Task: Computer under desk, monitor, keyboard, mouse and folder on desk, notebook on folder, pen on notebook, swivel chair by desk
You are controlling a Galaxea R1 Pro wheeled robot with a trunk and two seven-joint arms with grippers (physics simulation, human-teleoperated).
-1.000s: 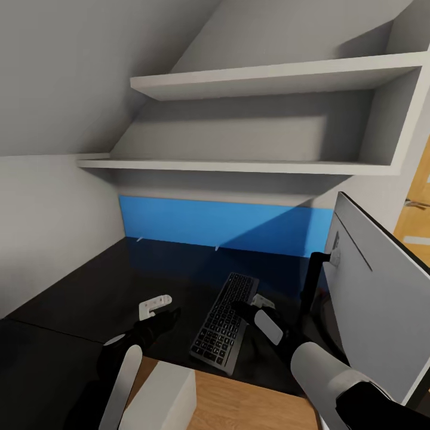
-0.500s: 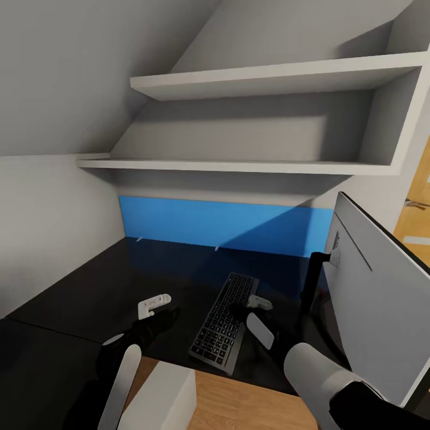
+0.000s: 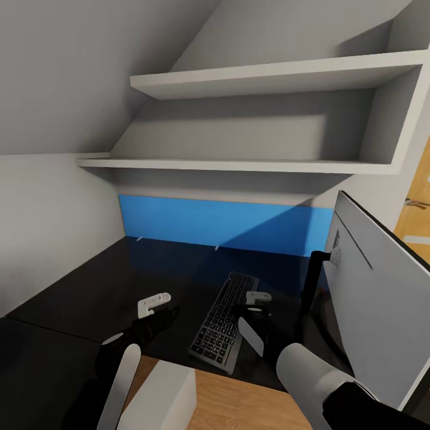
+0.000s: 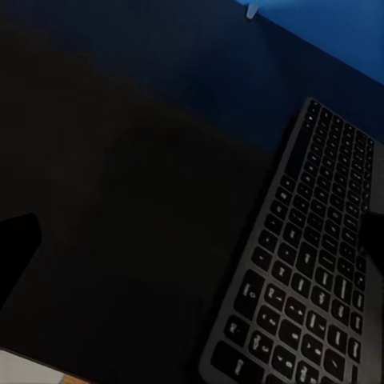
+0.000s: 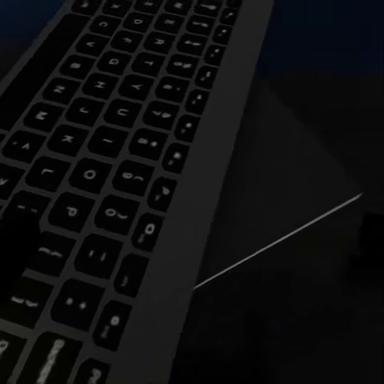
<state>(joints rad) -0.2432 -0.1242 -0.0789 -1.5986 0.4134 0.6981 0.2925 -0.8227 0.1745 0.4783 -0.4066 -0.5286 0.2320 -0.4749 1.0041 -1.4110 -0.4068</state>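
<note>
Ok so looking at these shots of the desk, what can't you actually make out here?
- Monitor, head view: its screen faces away and the frame edge crops it.
- Keyboard, head view: the right claw covers part of its right edge; key legends too small.
- Right claw, head view: too small to tell whether it is open or shut.
- Left claw, head view: likewise too small to tell.
- Desk, left wrist view: too dark to make out surface detail.

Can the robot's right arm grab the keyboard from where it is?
Probably yes. The right tool hangs just beside the keyboard's right edge on the desk, with nothing between them. The monitor stands farther right, out of the way.
</note>
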